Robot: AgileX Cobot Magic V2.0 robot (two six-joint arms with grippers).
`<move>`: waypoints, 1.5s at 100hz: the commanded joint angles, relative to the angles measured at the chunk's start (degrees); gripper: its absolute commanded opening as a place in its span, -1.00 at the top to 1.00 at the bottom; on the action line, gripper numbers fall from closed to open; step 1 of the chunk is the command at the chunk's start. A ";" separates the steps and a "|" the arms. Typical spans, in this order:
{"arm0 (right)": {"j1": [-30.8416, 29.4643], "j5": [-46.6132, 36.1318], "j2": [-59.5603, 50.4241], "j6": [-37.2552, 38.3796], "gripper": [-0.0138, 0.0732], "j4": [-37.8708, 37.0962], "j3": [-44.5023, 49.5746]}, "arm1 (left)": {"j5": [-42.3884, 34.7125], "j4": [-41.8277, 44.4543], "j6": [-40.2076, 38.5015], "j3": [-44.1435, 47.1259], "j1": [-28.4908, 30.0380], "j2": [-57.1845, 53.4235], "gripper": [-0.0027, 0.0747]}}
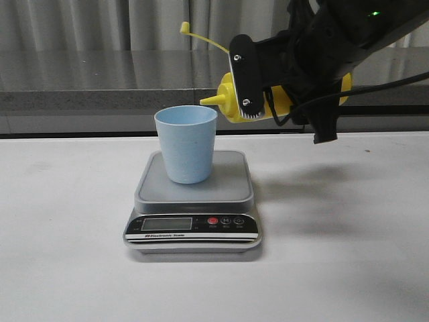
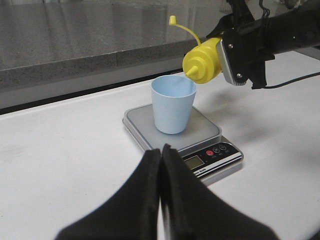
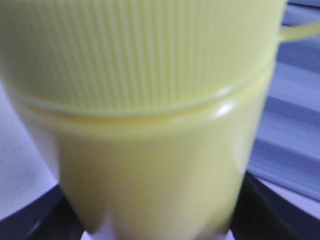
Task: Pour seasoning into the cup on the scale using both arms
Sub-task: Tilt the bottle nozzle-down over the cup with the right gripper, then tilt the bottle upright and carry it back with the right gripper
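The white bench [image 1: 348, 268] carries a flat silver-grey digital kitchen scale [image 1: 193, 201] with a black front panel, set near the middle and closer to the back edge than to the front. Above the scale's right rear corner hangs the right black gripper [image 1: 258, 84], its jaws clamped across the body of a tall yellow plastic squeeze bottle [image 1: 231, 100]. The bottle lies almost level, its cone nozzle pointing toward the left edge of the bench, the tip at the rim of the small pale blue tapered plastic tumbler [image 1: 186, 144] that stands upright on the scale's platform. The bottle's little cap hangs loose on its strap, above the neck. The left black gripper [image 2: 161, 200] is over the bench nearer the front left, jaws pressed together on nothing.

The main risk, as I judge it, is that the nozzle sits at the rim and not over the middle, so seasoning may run outside the tumbler onto the platform. A lower nozzle could also tip the light, unheld tumbler.
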 commanded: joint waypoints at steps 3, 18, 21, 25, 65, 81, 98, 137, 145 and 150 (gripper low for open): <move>0.03 2.80 -2.65 -1.20 0.82 -2.10 -1.97 | -4.82 -0.47 -0.53 -1.69 -0.04 0.40 0.98; 0.03 2.80 -2.65 0.43 0.82 -2.10 -1.97 | -4.82 -0.47 -0.53 -1.69 -0.04 0.40 0.98; 0.03 2.80 -2.65 1.01 0.82 -2.10 -1.97 | -4.82 -0.47 -0.53 -1.69 -0.04 0.40 0.98; 0.03 2.80 -2.65 1.61 0.82 -2.10 -1.97 | -4.82 -0.47 -0.53 -1.69 -0.04 0.40 0.98; 0.03 4.84 -2.82 -4.15 0.82 -2.10 -3.21 | -4.82 -0.47 -0.53 -1.69 -0.04 0.40 0.98; 0.16 4.37 -2.88 -6.95 0.82 -2.10 -5.24 | -4.82 -0.47 -0.53 -1.69 -0.04 0.40 0.98; 0.16 3.45 -3.46 -14.37 0.82 -2.10 -5.88 | -4.82 -0.47 -0.53 -1.69 -0.04 0.40 0.98; 0.21 1.49 -4.18 -19.84 0.82 -2.10 -6.00 | -4.82 -0.47 -0.53 -1.69 -0.04 0.40 0.98; 0.21 1.49 -4.21 -19.56 0.82 -2.10 -6.00 | -4.82 -0.47 -0.53 -1.69 -0.04 0.40 0.98; 0.21 1.49 -4.50 -17.48 0.82 -1.94 -6.00 | -4.82 -0.47 -0.53 -1.69 -0.04 0.40 0.98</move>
